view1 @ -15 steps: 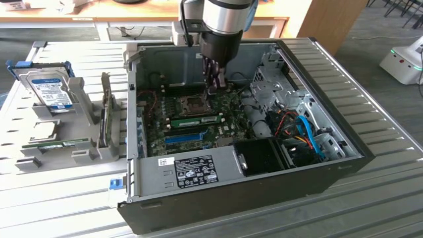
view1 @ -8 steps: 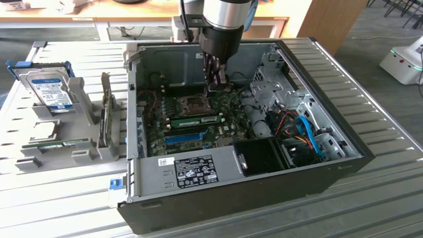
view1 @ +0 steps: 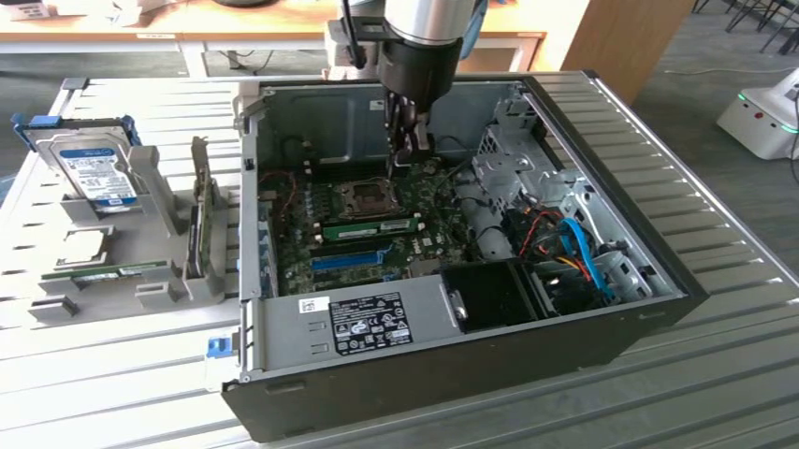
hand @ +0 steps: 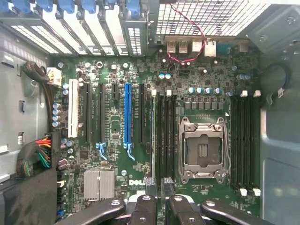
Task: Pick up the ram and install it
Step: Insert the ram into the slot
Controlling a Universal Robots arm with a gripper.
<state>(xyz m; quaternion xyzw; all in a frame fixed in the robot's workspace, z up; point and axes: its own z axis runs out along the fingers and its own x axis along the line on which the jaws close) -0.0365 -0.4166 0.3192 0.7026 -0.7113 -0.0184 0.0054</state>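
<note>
Hovering part-open and empty, the gripper is above the seated ram.

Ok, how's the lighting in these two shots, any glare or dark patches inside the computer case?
Exterior view: even room light on the ribbed table, while the black fan shroud inside the computer case sits in shadow. Wrist view: strong glare washes out the perforated rear grille; the motherboard is evenly lit; the corner around the cable bundle is dark.

Gripper has clear room over mobo; drive cage & cables crowd exterior view's right.
</note>
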